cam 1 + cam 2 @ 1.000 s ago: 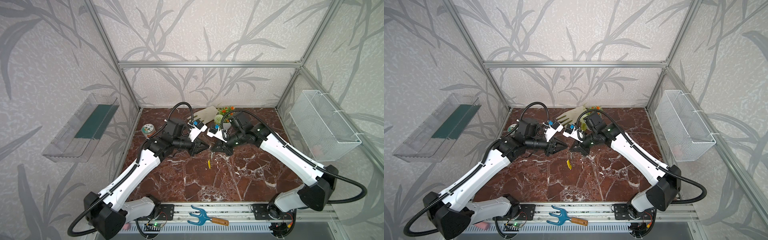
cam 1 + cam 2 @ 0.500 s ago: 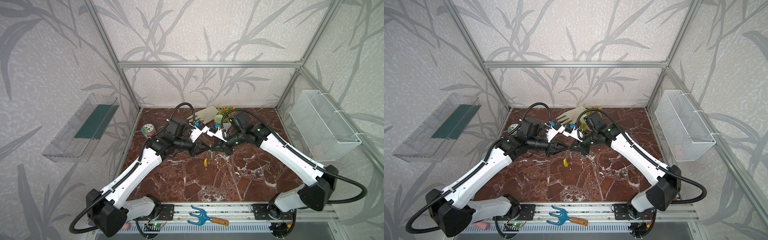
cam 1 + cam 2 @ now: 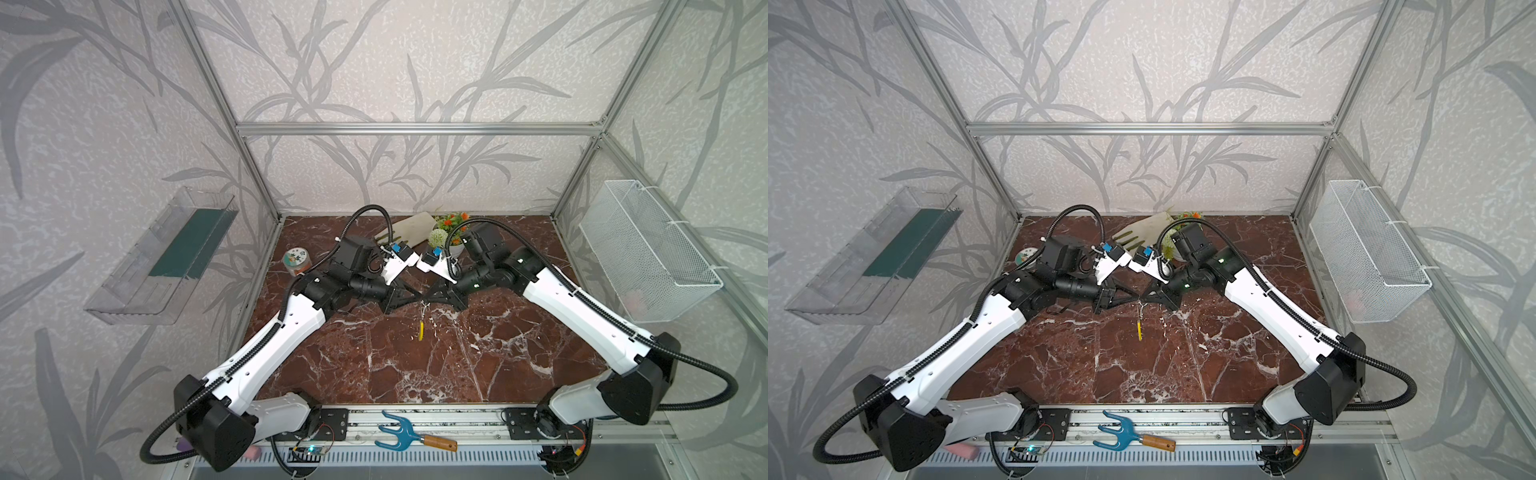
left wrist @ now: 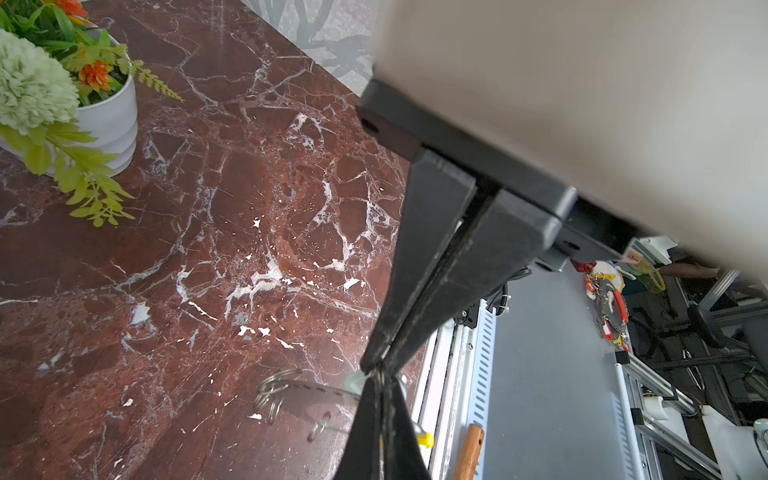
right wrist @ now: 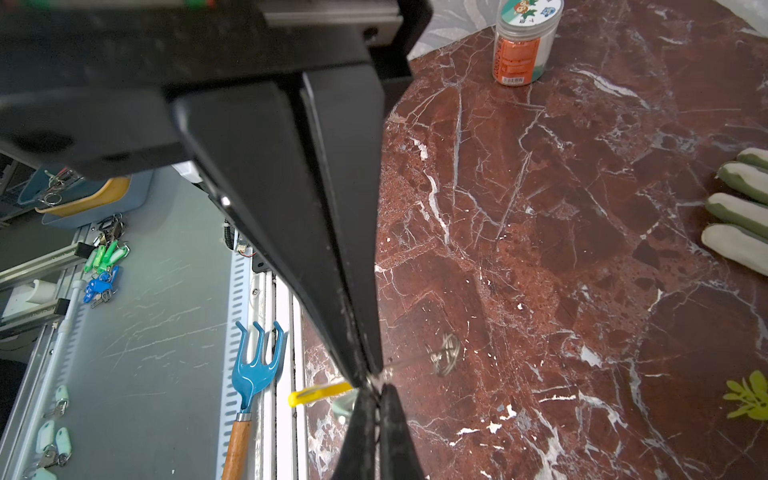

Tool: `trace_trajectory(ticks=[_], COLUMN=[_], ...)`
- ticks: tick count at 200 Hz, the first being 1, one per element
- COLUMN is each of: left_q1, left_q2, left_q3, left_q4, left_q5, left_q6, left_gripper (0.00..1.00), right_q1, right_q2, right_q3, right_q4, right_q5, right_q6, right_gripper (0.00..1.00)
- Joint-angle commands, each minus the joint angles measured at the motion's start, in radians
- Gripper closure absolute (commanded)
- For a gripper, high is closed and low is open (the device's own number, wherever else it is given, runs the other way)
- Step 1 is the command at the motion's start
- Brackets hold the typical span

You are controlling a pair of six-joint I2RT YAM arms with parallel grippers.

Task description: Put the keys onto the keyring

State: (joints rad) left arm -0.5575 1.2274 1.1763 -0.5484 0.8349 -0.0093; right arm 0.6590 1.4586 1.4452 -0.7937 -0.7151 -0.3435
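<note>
Dangling keyring (image 3: 421, 330) over worktop (image 3: 415, 374) | left claw (image 3: 417, 296), right claw (image 3: 425, 297) pinched shut on it, tip-to-tip | keys (image 5: 445, 354) threaded? unclear

Both arms: white shells, black joint housings, a black ribbed cable hose (image 3: 706, 395) looping off each. Left arm (image 3: 266, 349) has a row of small holes along the white link. Right arm (image 3: 582, 307) shows green LEDs near the wrist. White camera mounts (image 3: 395, 264) with blue tabs. Left gripper (image 4: 374, 365), right gripper (image 5: 370, 376): black tapered jaws, scuffed edges.
</note>
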Motion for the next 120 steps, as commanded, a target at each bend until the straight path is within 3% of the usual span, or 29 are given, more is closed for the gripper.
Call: trace_trajectory(ticks=[1, 17, 35, 63, 120], left_q1=[-0.008, -0.008, -0.007, -0.007, -0.007], left_q2=[-0.028, -0.049, -0.068, -0.096, -0.151], left_q3=[-0.016, -0.04, -0.058, -0.082, -0.131], left_q4=[0.063, 0.121, 0.188, 0.284, 0.523], left_q5=[-0.018, -0.039, -0.068, -0.117, -0.15], left_q6=[0.001, -0.018, -0.041, -0.067, -0.137], left_gripper=[1.0, 1.0, 1.0, 1.0, 1.0], right_q1=[-0.018, -0.043, -0.083, -0.15, -0.182], right_q2=[-0.062, -0.092, -0.132, -0.203, -0.273], right_q3=[-0.022, -0.057, -0.111, -0.213, -0.356], right_q4=[0.085, 0.134, 0.215, 0.413, 0.786], right_q5=[-0.04, -0.049, -0.073, -0.097, -0.118], right_q6=[0.06, 0.106, 0.181, 0.36, 0.688], right_gripper=[0.94, 0.91, 0.82, 0.72, 0.71])
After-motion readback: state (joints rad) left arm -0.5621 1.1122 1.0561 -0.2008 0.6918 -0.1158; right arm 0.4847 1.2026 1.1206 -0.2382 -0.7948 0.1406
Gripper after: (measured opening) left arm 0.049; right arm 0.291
